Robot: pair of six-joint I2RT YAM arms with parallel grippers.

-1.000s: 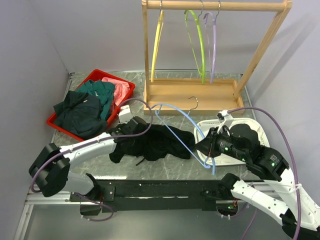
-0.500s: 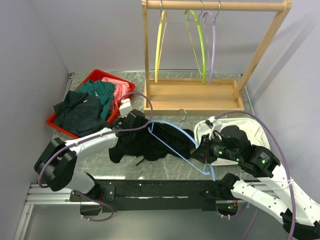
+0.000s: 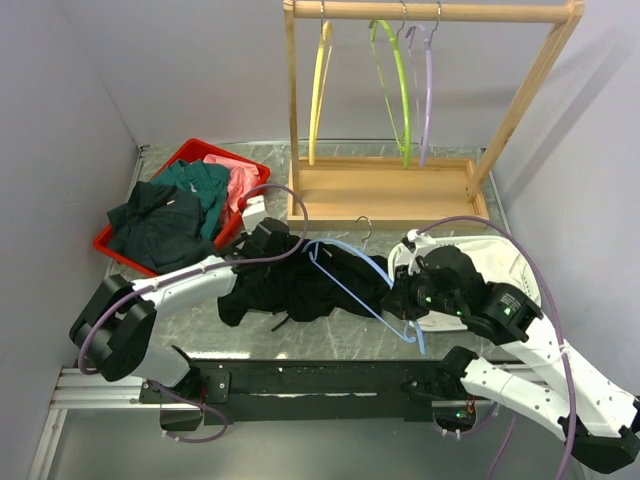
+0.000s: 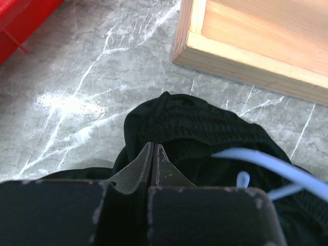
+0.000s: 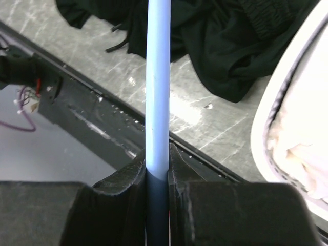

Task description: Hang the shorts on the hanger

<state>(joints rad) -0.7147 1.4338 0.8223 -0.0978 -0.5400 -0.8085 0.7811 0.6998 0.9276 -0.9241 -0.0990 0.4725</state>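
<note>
The right gripper (image 5: 156, 163) is clamping one end of the hanger (image 3: 350, 275) and holding it across the shorts (image 3: 290, 290), which are lying bunched midway along the bench's front edge. The left gripper (image 4: 152, 149) is closing tight, apparently pinching their waistband. The hanger arm is only reaching that waistband, so the threading and draping are not yet done.

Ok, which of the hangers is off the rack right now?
The light-blue hanger, clamped in the right tool over the black shorts; the yellow, green and lilac ones hang on the wooden rail.
</note>
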